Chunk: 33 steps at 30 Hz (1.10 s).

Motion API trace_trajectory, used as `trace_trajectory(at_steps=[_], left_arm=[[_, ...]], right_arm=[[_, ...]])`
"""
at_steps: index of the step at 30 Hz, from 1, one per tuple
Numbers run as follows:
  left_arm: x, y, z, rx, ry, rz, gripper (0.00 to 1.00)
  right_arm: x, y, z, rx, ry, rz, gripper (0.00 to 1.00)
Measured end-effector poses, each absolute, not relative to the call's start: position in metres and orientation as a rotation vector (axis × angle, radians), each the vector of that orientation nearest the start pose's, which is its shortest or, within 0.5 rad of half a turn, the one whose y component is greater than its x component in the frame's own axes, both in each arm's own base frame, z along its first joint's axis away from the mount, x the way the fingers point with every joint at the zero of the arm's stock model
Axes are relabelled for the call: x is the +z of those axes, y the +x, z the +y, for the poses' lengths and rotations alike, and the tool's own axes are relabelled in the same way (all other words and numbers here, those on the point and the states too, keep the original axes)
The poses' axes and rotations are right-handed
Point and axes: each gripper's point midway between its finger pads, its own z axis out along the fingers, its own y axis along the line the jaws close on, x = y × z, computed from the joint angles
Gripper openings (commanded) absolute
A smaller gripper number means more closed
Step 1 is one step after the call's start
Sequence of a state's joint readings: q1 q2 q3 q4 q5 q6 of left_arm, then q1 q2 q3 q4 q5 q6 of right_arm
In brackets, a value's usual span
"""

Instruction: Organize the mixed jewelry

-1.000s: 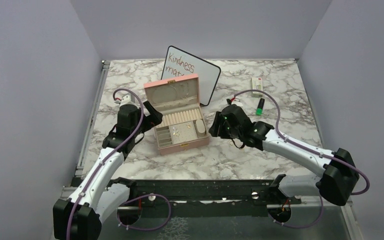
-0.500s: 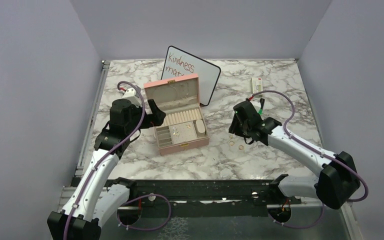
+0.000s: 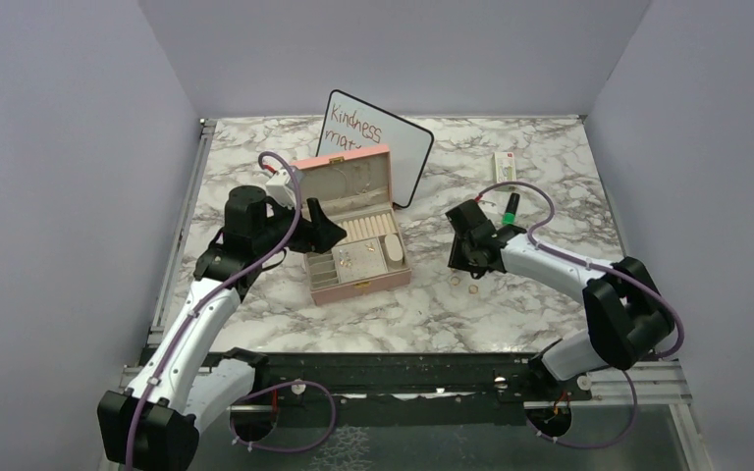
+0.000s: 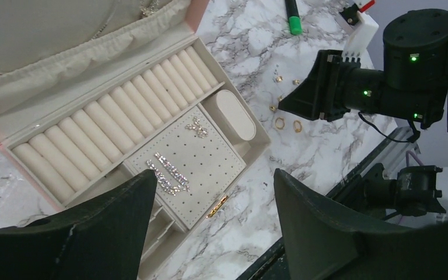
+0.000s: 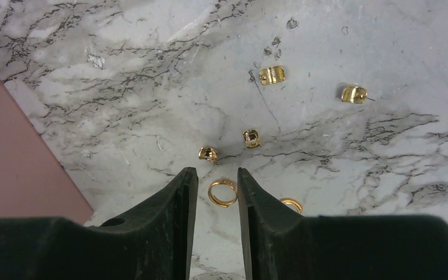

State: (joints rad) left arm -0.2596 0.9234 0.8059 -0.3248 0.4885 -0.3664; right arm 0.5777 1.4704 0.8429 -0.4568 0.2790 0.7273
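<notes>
Right gripper (image 5: 216, 178) has been moved from beside the jewelry box (image 3: 383, 280) onto a loose gold ring (image 5: 222, 192), jaws narrowly parted, empty; pickup judged imminent. Left gripper (image 4: 213, 181) wide open, empty.

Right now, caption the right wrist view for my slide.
Right gripper, jaws narrowly apart, aimed at a gold ring among scattered gold earring pieces on marble table.

the table (image 5: 122, 70) looks like smooth white marble with grey veins and a faint sheen. the rings (image 5: 222, 193) and small bits (image 5: 271, 75) are bright polished gold metal. the box (image 3: 358, 287) is smooth pink outside, lined with soft matt cream cloth; its glittery pieces (image 4: 169, 172) sparkle. the fingers (image 5: 166, 233) of the right gripper (image 5: 216, 172) and the left gripper (image 4: 214, 175) are matt black plastic, finely grained
</notes>
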Motion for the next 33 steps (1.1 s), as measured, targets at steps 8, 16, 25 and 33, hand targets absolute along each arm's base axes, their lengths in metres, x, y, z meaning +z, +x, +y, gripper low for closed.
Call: trace_trajectory(at_steps=[8, 16, 25, 33], left_arm=[[0.212, 0.262, -0.183, -0.946, 0.238, 2.092, 0.63], [0.213, 0.262, -0.189, -0.960, 0.248, 2.084, 0.60], [0.212, 0.262, -0.191, -0.965, 0.246, 2.089, 0.59], [0.211, 0.263, -0.191, -0.962, 0.240, 2.092, 0.59]], right_arm=[[0.035, 0.283, 0.156, 0.105, 0.286, 2.577, 0.29], [0.031, 0.286, 0.155, 0.101, 0.282, 2.579, 0.27], [0.025, 0.281, 0.155, 0.112, 0.260, 2.606, 0.11], [0.025, 0.281, 0.155, 0.107, 0.239, 2.607, 0.01]])
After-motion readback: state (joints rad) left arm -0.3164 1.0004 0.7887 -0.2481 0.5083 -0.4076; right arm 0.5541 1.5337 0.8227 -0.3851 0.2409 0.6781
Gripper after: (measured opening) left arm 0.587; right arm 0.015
